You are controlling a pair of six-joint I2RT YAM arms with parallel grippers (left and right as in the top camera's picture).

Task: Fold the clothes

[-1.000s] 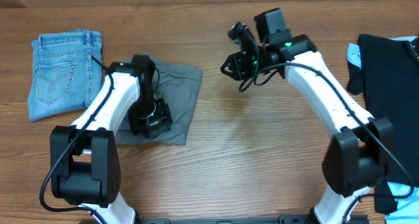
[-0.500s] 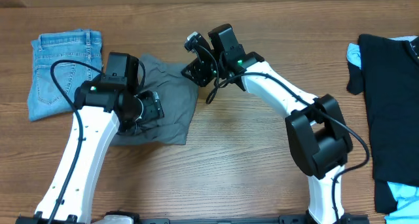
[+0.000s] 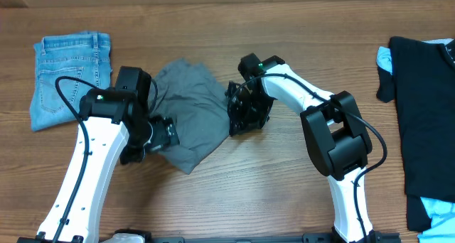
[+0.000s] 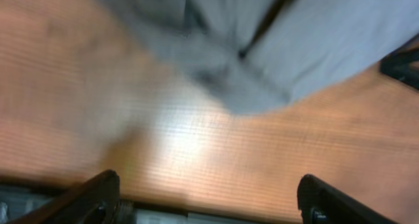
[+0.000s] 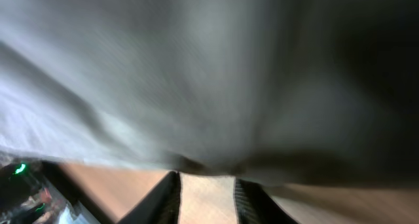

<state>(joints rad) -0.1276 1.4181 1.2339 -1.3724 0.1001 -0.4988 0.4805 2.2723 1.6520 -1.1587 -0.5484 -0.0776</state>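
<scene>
The grey shorts (image 3: 193, 109) lie crumpled on the table between the two arms; they also show blurred in the left wrist view (image 4: 262, 47) and fill the right wrist view (image 5: 196, 73). My left gripper (image 3: 151, 134) is over the shorts' left lower edge. Its jaws (image 4: 209, 199) are wide open with only bare wood between them. My right gripper (image 3: 245, 116) is at the shorts' right edge. Its fingers (image 5: 208, 196) stand a narrow gap apart with wood showing between them, and the fabric edge lies right at their tips.
Folded light-blue denim jeans (image 3: 70, 78) lie at the far left. A black shirt (image 3: 425, 101) lies over a light-blue item (image 3: 384, 58) at the right edge. The wooden table (image 3: 270, 193) is bare toward the front.
The right arm swung left, then down to the shorts' right edge. The shorts shifted and bunched, their lower corner now pointing down-right. The left gripper moved up.
</scene>
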